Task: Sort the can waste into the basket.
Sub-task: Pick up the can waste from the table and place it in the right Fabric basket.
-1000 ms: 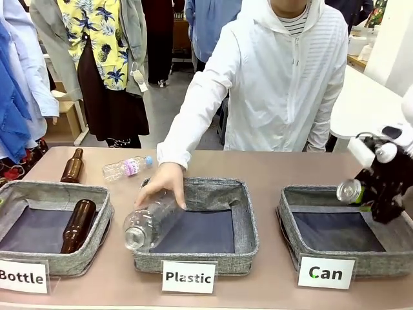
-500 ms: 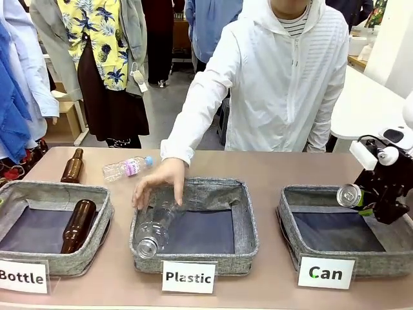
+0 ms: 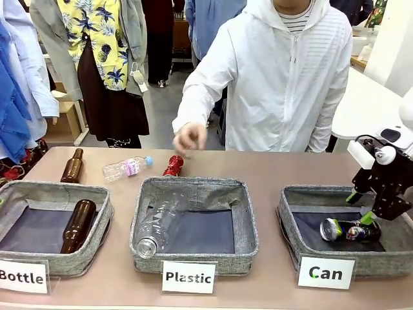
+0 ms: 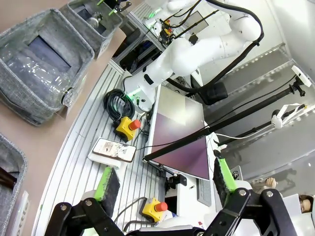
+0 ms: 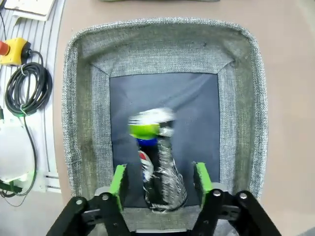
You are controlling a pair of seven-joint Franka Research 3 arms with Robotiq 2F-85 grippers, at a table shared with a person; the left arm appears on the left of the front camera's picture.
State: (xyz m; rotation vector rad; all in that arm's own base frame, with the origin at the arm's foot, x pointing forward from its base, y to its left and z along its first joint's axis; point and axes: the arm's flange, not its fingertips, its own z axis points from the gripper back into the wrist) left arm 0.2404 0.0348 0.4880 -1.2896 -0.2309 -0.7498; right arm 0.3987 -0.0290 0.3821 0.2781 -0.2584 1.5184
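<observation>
Dark silvery can (image 3: 349, 230) in Can basket (image 3: 288, 221), plastic bottle (image 3: 155, 227) in Plastic basket (image 3: 249, 226)

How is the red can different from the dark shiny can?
The red can is red; the dark shiny can is dark and silvery. The red can sits on the table beyond the Plastic basket; the dark shiny can lies on its side inside the Can basket. A person's hand is near the red can; the open right gripper hangs over the dark one. Both are small crushed cans.
</observation>
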